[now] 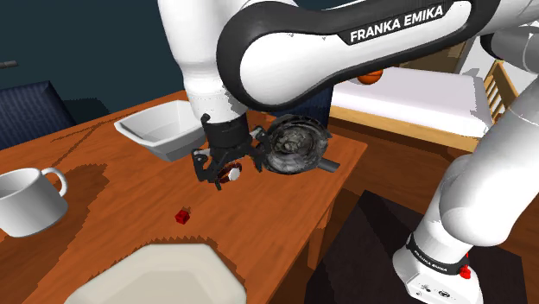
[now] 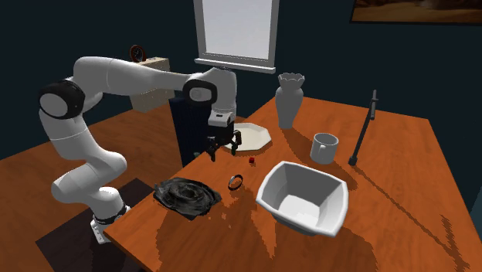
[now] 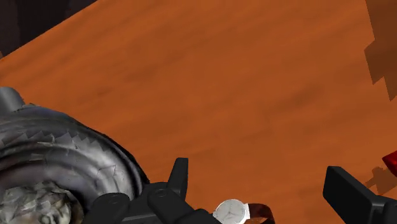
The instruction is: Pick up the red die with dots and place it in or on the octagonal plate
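Note:
The small red die [image 1: 182,216] lies on the wooden table [image 1: 112,173], a short way from the pale octagonal plate [image 1: 173,272] at the shoulder view's bottom edge. In the second exterior view the die [image 2: 252,160] sits just in front of the plate [image 2: 251,135]. My black gripper [image 1: 216,180] hangs open above the table with nothing between its fingers, beside the die and apart from it. The same gripper [image 2: 222,148] is above the table's left side in the second exterior view. In the wrist view the die [image 3: 391,160] peeks in past one finger [image 3: 347,194] of the gripper [image 3: 264,188].
A wristwatch [image 3: 232,211] lies under the gripper, next to a dark grey round dish [image 1: 294,147]. A white square bowl [image 1: 164,129] and a white mug [image 1: 26,199] stand on the table. A vase [image 2: 290,100] and a black stick [image 2: 363,127] stand further off.

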